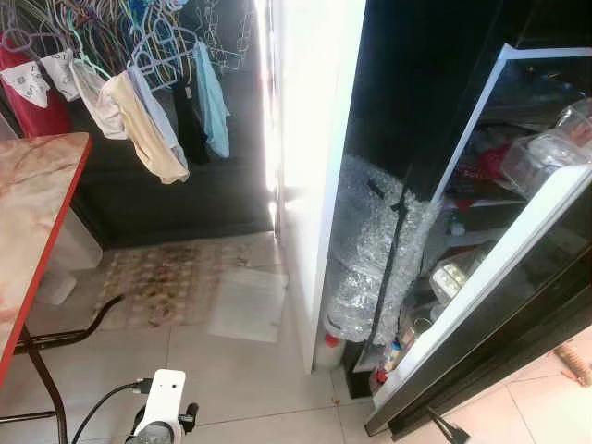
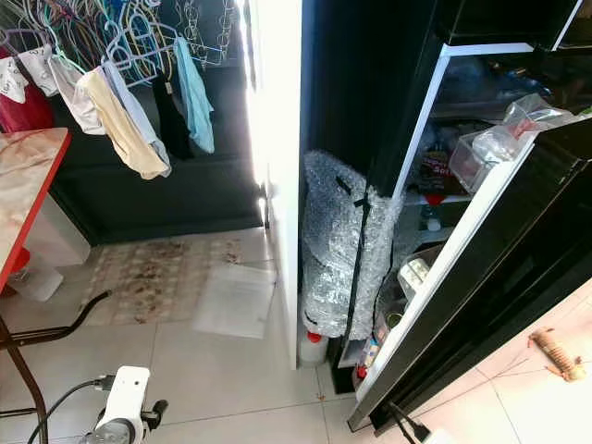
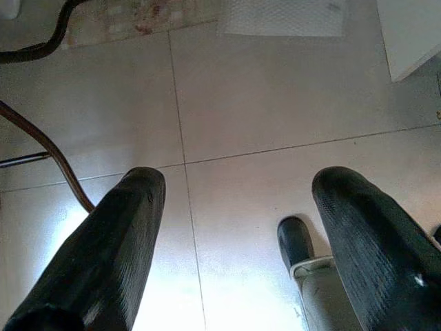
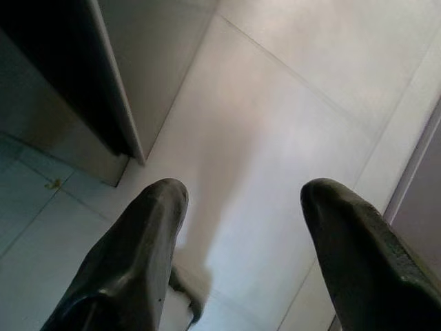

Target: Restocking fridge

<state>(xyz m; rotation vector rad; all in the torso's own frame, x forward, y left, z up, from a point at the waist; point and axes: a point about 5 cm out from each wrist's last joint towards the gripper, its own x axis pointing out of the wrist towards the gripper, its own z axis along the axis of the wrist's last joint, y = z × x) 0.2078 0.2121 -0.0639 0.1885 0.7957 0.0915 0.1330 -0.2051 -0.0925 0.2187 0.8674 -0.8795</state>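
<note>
The black fridge stands open on the right, its door (image 1: 504, 268) swung toward me with a white inner edge. Its shelves hold clear plastic bags (image 1: 546, 153), packets and jars (image 1: 450, 277). My left arm (image 1: 165, 400) hangs low at the bottom left. In the left wrist view my left gripper (image 3: 241, 183) is open over bare floor tiles, with nothing between its fingers. My right gripper (image 4: 246, 192) is also open and empty, pointing down at the tiles beside a dark door edge (image 4: 103, 103).
A tall bubble-wrap bundle (image 1: 375, 250) leans between the white wall (image 1: 310, 166) and the fridge, a red-capped bottle (image 1: 330, 347) at its foot. A red-edged table (image 1: 37, 213) stands left. Clothes (image 1: 148, 111) hang behind. A mat (image 1: 157, 282) and white sheet (image 1: 248, 303) lie on the floor.
</note>
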